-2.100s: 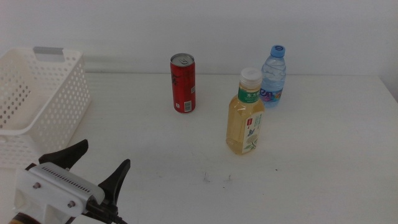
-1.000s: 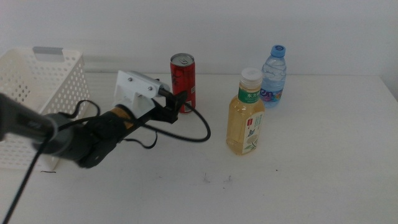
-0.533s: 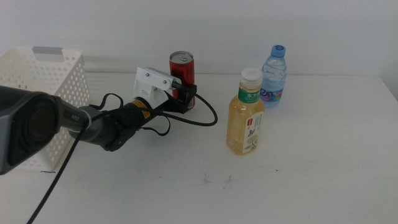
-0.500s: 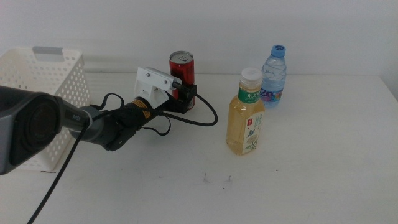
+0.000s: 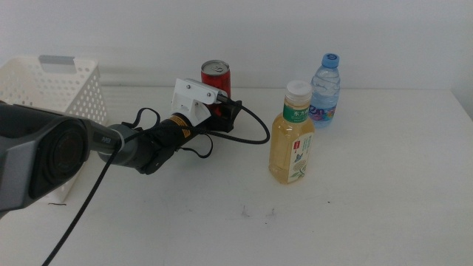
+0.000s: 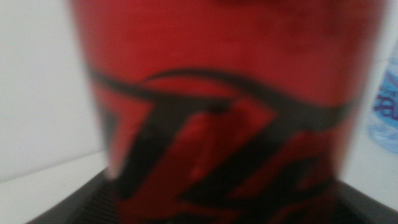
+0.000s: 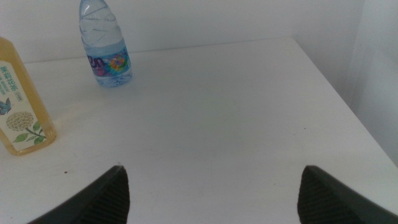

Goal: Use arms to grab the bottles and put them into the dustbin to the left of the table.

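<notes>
The table (image 5: pixel 369 214) fills the frame, the dustbin (image 5: pixel 44 103) at its left edge. My left gripper (image 5: pixel 222 114) sits around the can (image 5: pixel 216 74) at upper centre, jaws either side, grip unclear. My right gripper (image 7: pixel 211 180) waits, jaws apart.

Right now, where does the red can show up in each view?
Middle: red can at the table's back, behind the left gripper.
Left wrist: fills the frame, blurred.
Right wrist: not in it.
Shared landmark: water bottle.
</notes>
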Robot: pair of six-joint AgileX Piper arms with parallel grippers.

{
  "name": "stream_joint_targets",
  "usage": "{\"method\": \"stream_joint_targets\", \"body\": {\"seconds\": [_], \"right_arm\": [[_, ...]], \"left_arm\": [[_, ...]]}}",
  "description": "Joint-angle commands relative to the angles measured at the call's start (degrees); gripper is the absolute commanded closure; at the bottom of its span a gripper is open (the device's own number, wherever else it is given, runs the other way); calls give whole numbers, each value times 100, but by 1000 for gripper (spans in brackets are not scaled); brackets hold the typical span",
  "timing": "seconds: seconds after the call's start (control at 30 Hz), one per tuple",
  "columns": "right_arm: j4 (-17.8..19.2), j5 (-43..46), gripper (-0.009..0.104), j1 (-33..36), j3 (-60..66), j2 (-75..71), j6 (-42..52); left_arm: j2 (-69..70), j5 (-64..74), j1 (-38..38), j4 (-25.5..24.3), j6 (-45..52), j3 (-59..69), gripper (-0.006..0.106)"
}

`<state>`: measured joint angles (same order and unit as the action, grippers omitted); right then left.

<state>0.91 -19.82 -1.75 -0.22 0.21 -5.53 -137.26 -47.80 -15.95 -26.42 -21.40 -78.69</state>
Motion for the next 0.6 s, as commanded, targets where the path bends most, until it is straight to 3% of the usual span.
{"method": "stream_joint_targets", "body": {"seconds": [0.0,0.13,0.23,0.47,0.57], "right_arm": [[16,54,7,-44,22,-21,43],[16,54,7,-44,22,-21,43],[16,54,7,-44,22,-21,43],[16,54,7,-44,22,-21,43],[16,54,7,-44,22,-21,43]], "left_arm": [[-6,8,-17,214,-75,-39,7],[-32,8,-23,399,-54,-53,8],[-32,8,-31,337,-54,-53,19],[307,-107,-9,-75,-109,224,80],[850,101,-9,-85,-109,682,100]]}}
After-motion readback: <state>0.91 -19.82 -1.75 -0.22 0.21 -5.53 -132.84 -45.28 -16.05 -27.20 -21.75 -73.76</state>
